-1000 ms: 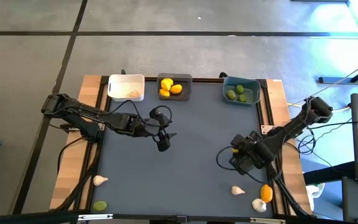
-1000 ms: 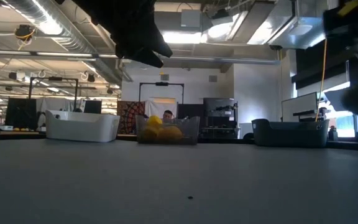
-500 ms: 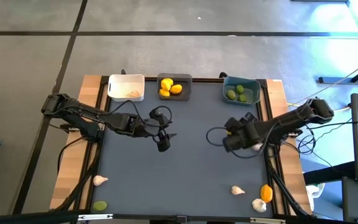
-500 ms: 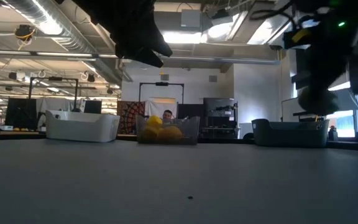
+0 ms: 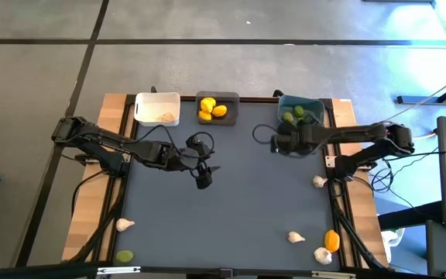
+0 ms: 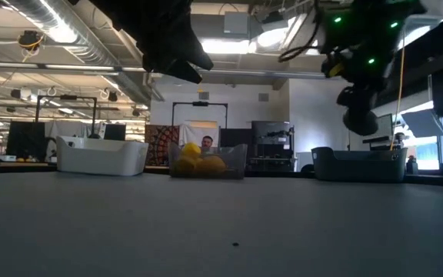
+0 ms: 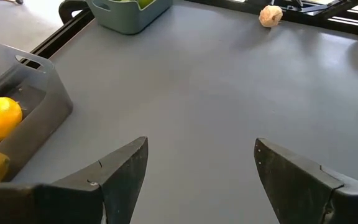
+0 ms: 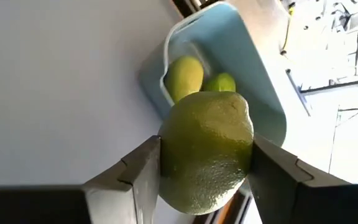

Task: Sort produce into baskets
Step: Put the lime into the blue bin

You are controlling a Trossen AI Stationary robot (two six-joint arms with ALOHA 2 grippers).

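right wrist view: right pincer grips lime upright.

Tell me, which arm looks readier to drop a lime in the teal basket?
The right: its gripper already holds a lime beside the teal basket. The left gripper hangs open and empty mid-table.

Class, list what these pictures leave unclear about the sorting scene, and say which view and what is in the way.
- Teal basket, high view: the right gripper and its arm cover part of it, so its lime count is uncertain.
- White basket, low view: its wall hides the contents.
- Held lime, high view: hidden under the gripper.
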